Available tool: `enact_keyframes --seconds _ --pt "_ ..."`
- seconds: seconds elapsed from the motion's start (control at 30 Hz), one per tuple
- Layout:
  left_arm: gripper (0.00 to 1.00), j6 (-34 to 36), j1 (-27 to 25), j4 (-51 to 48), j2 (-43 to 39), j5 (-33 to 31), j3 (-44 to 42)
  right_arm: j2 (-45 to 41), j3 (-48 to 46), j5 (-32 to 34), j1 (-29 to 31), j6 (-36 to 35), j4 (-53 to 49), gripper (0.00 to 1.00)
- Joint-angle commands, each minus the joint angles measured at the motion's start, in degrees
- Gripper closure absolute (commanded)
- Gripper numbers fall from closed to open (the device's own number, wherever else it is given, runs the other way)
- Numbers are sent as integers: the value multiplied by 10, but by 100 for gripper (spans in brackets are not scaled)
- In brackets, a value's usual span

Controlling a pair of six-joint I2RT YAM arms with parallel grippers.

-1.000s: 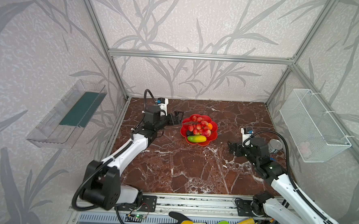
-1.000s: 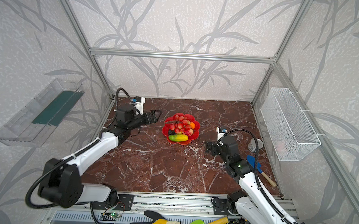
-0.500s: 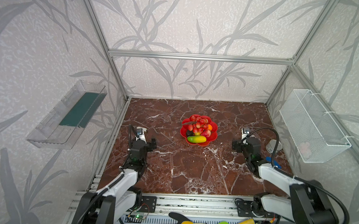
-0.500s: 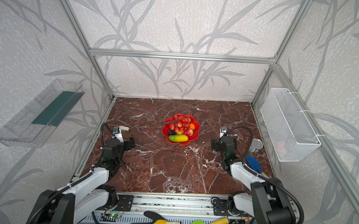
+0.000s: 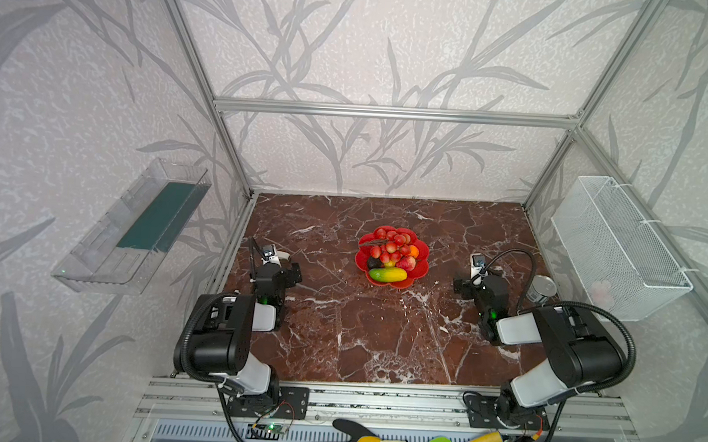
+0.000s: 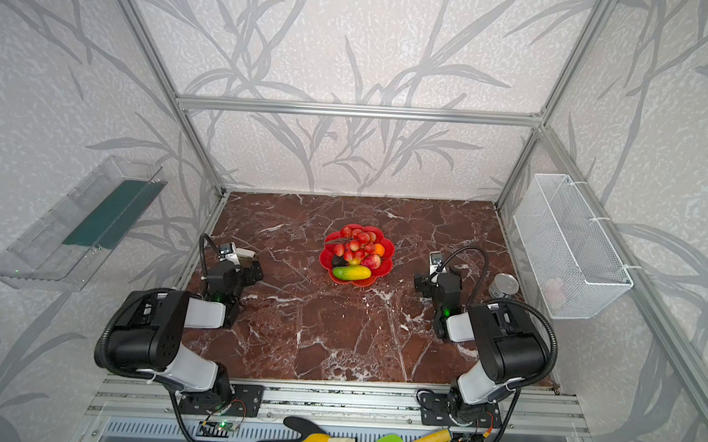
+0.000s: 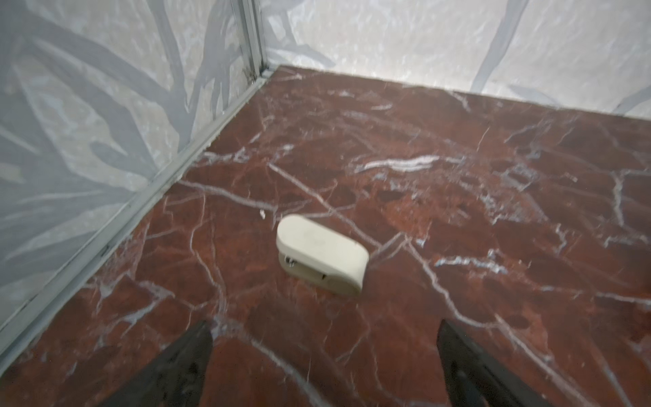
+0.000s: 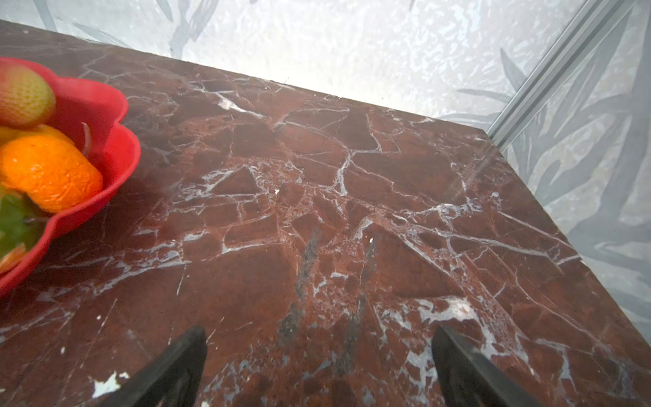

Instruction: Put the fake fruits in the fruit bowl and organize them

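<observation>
Bowl: I see the fruit bowl [image 5: 423, 269] around the middle of the tabletop [image 5: 338, 337], about midway between its left and right edges, in both top views
Contents: every one of the fake fruits [image 5: 392, 255] I can make out lies inside that red scalloped dish, piled close together
Near rim: the green-yellow oblong [image 5: 387, 275] lies crosswise along the side facing the near edge
Behind it: the dark fruit [image 5: 374, 263] on the left and the red-pink pointed fruit [image 5: 407, 263] on the right
Right rim: the small orange [image 8: 49, 172] rests close to the bowl wall, clear in my right wrist view
Far half: the bunch of small red balls [image 5: 390, 241] fills it
Left gripper: my left gripper [image 7: 324, 327] has its jaws spread wide with nothing between them, low over the tabletop near the left edge, well apart from the bowl
Ahead of it: a white oblong piece [image 7: 320, 257] lies on the marble, apart from both fingers
Right gripper: my right gripper [image 8: 317, 331] is likewise spread wide and empty, over bare marble toward the right edge, near the bowl but not touching it
Right edge: a tin can [image 5: 542, 288] stands just beside the right arm
Walls: a wire-mesh basket [image 5: 617, 252] hangs on the right, a clear tray [image 5: 135, 227] on the left
</observation>
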Motion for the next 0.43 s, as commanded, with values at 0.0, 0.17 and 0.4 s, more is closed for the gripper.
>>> enact_keyframes --seconds 0.0,0.17,0.4 --pt "1 13 -1 60 -5 7 -14 1 7 -4 -3 -3 36 1" --pt "1 16 -2 7 -5 9 15 5 2 -6 -3 -6 52 1" --pt "1 28 -5 12 6 21 22 4 -8 -8 -3 -6 68 1"
